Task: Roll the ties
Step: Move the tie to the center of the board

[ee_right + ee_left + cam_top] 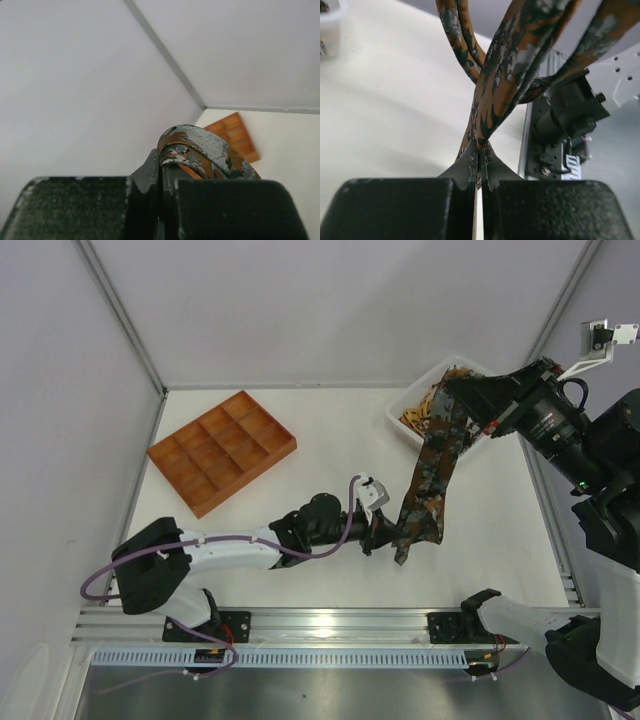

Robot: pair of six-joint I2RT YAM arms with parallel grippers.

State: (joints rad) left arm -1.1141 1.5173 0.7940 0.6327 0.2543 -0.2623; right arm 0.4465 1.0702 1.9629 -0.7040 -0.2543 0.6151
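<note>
Tie (432, 475) slants steeply upward from left end effector (394, 535) to right end effector (460, 392).

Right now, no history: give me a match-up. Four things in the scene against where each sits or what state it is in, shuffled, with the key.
Things
1. left gripper
2. right gripper
3. orange tray
4. white basket

Place or state
a. back right of the table, below the raised arm
b. shut on the low end of the tie, near the table
c. back left of the table, compartments bare
d. shut on the tie's upper part, held high

Pairs: 1-b, 2-d, 3-c, 4-a
</note>
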